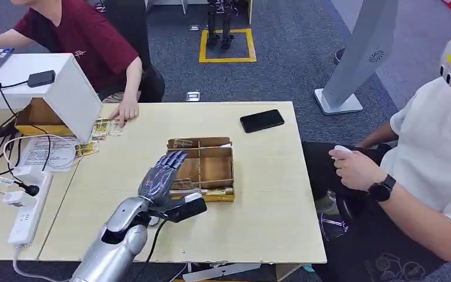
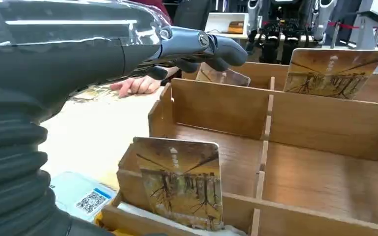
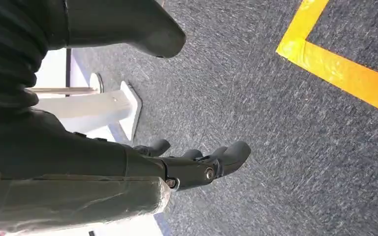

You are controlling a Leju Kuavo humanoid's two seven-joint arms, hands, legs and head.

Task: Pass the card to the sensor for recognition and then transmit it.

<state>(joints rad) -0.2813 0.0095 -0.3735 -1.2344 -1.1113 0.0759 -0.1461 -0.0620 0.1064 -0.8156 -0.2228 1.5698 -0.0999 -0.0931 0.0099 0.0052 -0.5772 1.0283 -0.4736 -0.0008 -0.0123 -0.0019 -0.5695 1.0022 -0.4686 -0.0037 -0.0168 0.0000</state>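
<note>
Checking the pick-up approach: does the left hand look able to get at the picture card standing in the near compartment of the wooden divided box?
Probably yes. The left hand hovers open over the wooden divided box, and the picture card stands upright in its near compartment with its top edge exposed and nothing covering it.

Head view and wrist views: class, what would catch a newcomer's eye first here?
The silver left arm's robot hand reaching over a wooden divided tray mid-table, fingers spread. Picture cards stand in the tray, one in its near compartment. A black phone lies at the table's far edge.
</note>
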